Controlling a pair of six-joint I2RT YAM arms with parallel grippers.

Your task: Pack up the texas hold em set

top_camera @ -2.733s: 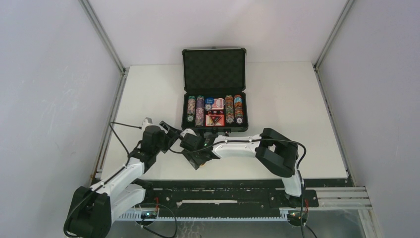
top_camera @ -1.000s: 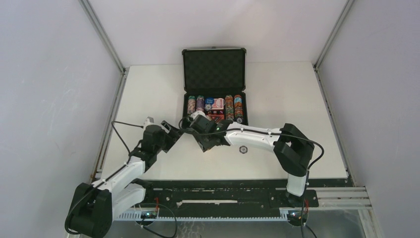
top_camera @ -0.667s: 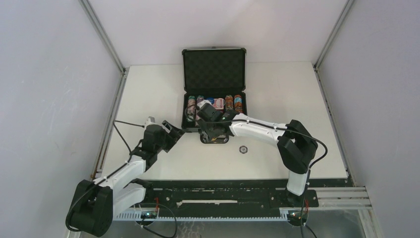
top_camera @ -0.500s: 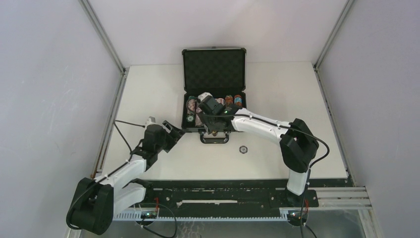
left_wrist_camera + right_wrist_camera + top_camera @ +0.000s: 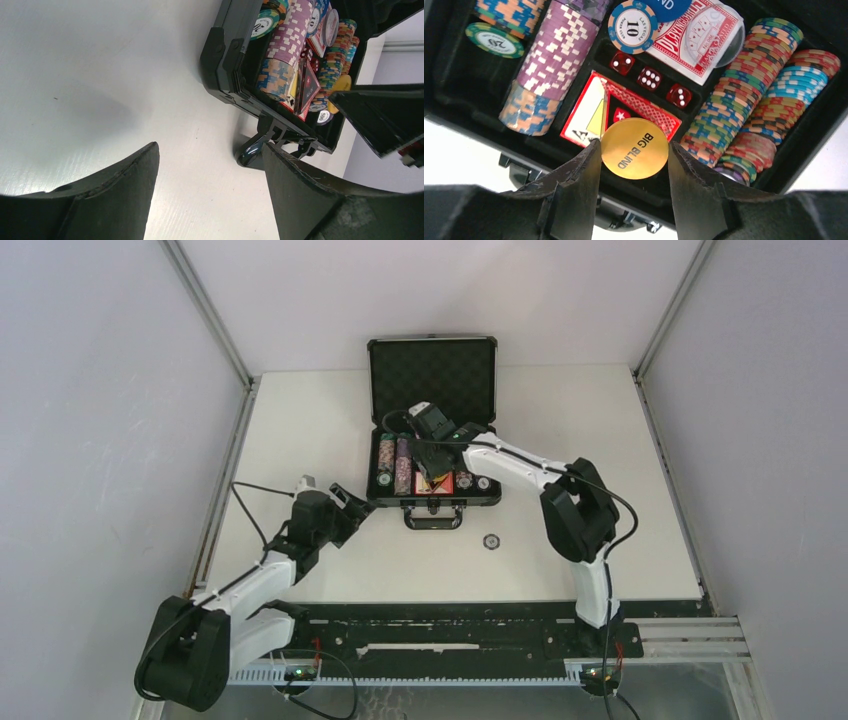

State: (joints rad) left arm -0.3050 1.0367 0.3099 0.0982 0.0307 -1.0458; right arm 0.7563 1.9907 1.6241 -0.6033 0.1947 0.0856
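— Right end effector (image 5: 633,150): what is in it?
— Its two dark fingers pinch a yellow button (image 5: 636,161) by the edges, and the words BIG BLIND read across its face. The button hangs flat in the lower middle of the wrist view, above a red card box (image 5: 644,112) lying in the case (image 5: 434,502).
— Where does the case sit?
— At the far middle of the white surface (image 5: 600,440) in the overhead view. Its lid stands upright at the back with black foam showing inside, and the handle (image 5: 433,521) points toward the arms.
— What fills it?
— Rows of chips (image 5: 744,90) lie on edge at the right of the wrist view, orange, blue and green mixed. A purple-and-white row (image 5: 561,52) lies at the left, with a green chip (image 5: 496,40) beside it at the upper left. Three red dice (image 5: 651,78) sit in a slot in the middle, between the near card box and a second red pack (image 5: 694,35) at the top. A blue-and-white chip (image 5: 633,26) marked 10 rests at the top centre.
— Anything outside the case?
— One small round disc (image 5: 491,540) lies on the surface, below and right of the handle in the overhead view. Its markings are too small to read.
— And the left end effector (image 5: 207,155)?
— It is spread wide and holds nothing. It hovers over bare surface left of centre in the overhead view, just beside the case's near left corner and pointing at it.
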